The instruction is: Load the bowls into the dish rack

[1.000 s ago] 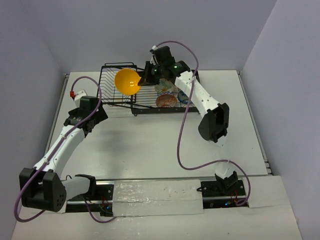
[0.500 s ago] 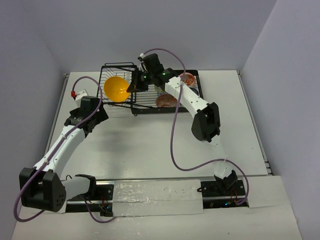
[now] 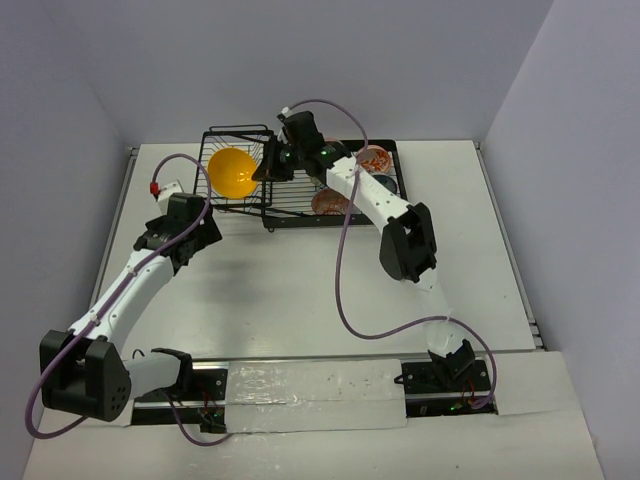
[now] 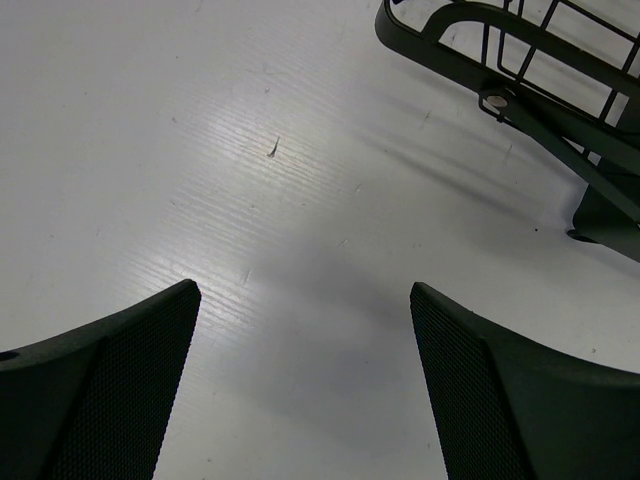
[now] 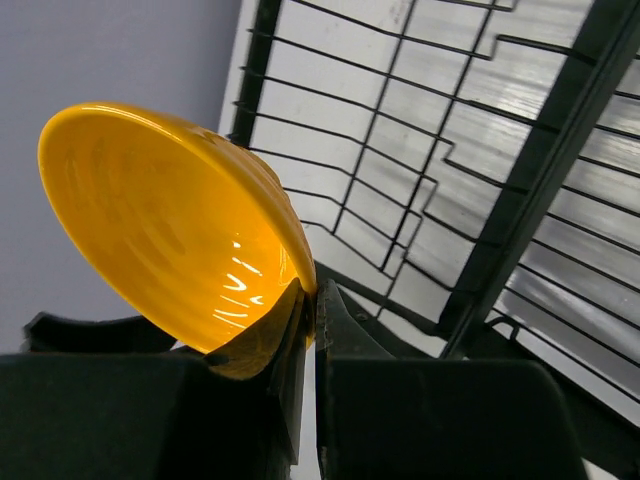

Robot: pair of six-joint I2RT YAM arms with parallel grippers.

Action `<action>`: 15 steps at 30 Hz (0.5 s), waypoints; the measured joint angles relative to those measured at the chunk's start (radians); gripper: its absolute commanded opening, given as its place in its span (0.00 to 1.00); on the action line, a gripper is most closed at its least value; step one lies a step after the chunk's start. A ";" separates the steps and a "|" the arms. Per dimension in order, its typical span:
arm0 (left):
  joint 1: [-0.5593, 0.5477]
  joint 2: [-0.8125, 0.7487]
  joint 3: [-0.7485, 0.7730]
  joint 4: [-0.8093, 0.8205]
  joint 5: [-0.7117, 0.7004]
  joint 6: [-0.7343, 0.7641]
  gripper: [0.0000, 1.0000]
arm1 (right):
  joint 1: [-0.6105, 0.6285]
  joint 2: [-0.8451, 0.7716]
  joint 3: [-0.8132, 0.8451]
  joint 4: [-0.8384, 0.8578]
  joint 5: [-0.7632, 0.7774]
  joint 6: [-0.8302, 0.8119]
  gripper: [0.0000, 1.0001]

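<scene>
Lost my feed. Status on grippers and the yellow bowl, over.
Right gripper shut on yellow bowl, at its rim, over dish rack basket end. Left gripper open, empty, above table. No obstruction seen.

A white table (image 3: 300,290) is enclosed by pale lavender-grey walls (image 3: 330,60) at 9, 12 and 3 o'clock. Soft glare, probably from overhead lighting, is reflected on its ribbed surface.
</scene>
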 measured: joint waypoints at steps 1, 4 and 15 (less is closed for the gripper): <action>0.000 0.000 0.000 -0.002 0.000 0.000 0.91 | 0.000 0.003 -0.004 0.001 0.005 0.000 0.00; -0.001 0.000 0.000 -0.003 -0.005 0.000 0.91 | 0.000 0.023 -0.006 0.003 0.026 0.000 0.00; -0.004 0.011 0.000 -0.004 -0.008 0.000 0.91 | -0.006 0.030 -0.006 0.018 0.080 0.009 0.00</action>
